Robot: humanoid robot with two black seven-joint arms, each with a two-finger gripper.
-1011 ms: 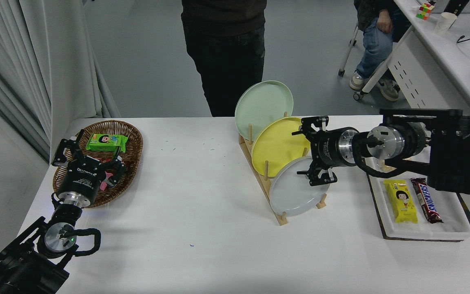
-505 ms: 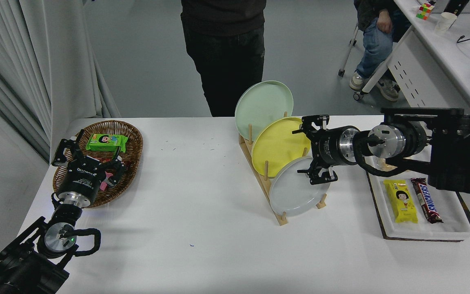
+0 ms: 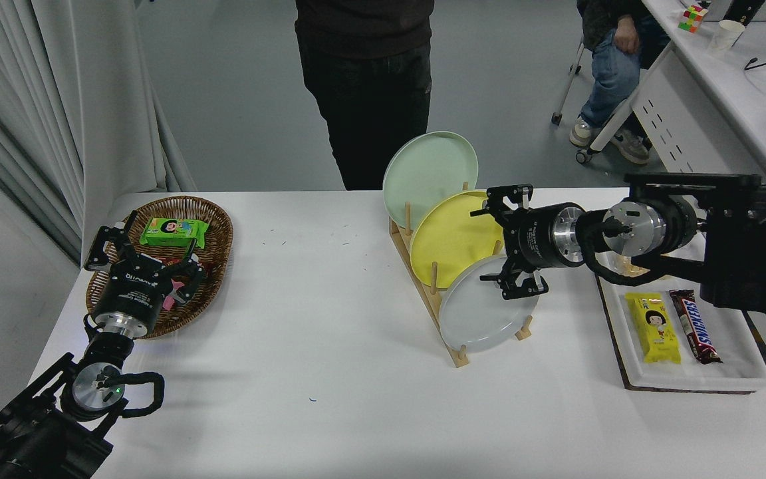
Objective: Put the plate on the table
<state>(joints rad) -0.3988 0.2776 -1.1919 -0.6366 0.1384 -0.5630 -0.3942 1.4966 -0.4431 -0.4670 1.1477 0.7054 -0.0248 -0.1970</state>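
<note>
The table fills the lower part of the frame, white and matte. A person in dark clothes stands at its far edge, top centre, and another sits at the upper right beside a white desk.

The right arm reaches in from the right edge, slanting down and to the left. The left arm is parked in the lower left, its claw over the near rim of a wicker basket that holds a green packet.

Right of centre a wooden rack holds three plates on edge: a pale green one at the back, a yellow one in the middle and the grey plate at the front, lowest in the frame. The grey plate leans in its slot, its bottom rim near the rack's front end.

A white tray at the lower right carries a yellow bar and a brown bar.

The right claw is spread wide, one finger at the upper right rim of the yellow plate, the other at the top right rim of the grey plate. It grips nothing; whether the lower fingertip touches the grey rim cannot be told.
</note>
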